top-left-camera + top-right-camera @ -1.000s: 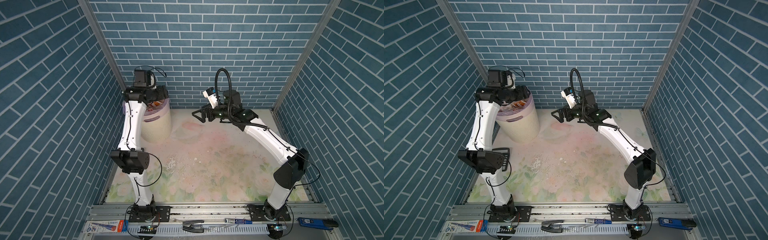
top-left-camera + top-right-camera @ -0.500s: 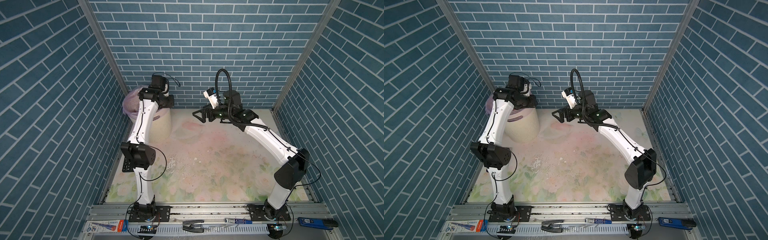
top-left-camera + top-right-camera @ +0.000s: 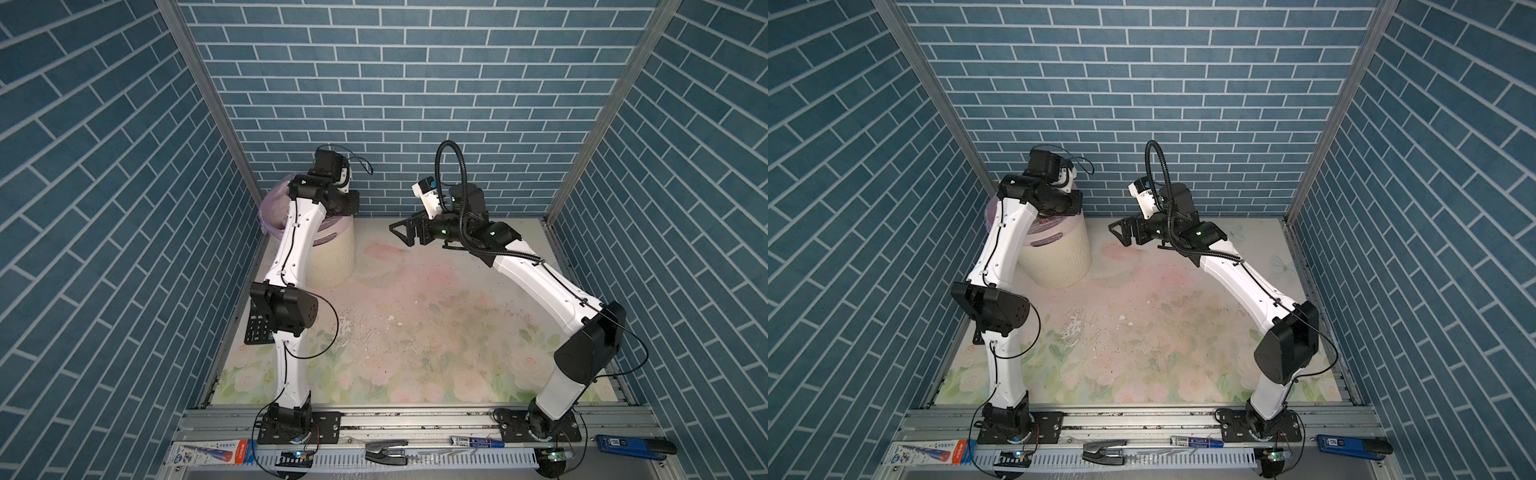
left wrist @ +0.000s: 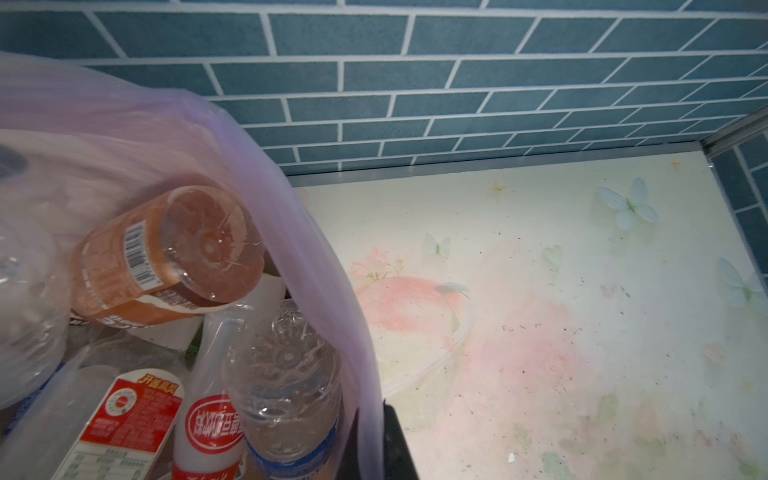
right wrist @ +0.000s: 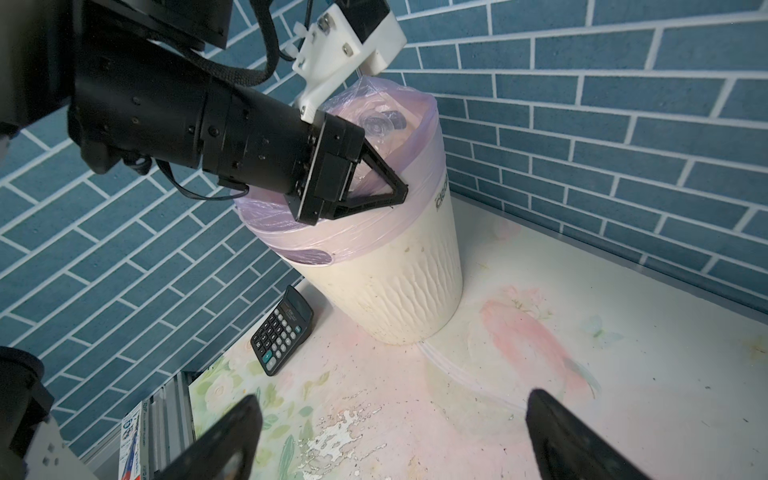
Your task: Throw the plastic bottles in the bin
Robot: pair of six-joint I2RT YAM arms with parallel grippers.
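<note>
Seemingly near done: we count no plastic bottles point(image 4: 212, 419) on the mat point(image 3: 415, 332); all seen are piled in the bin point(image 5: 395, 282), back-left corner, calculator point(image 5: 282, 330) near it. At its rim the left gripper point(image 5: 397, 195) is clenched w/ no bottle in it; the right gripper point(image 5: 392, 397) is spread & empty. In the pile, the brown-labelled bottle point(image 4: 166, 253) has its long axis slanted, base toward the rim, neck end buried; the clear bottle point(image 4: 286, 374) is base-up, approx. upright.

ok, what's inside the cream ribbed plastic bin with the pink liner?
Piled in the bin: a brown-labelled bottle lying tilted, a clear blue-banded bottle base showing, a white red-labelled bottle. Anything beneath them is covered.
</note>
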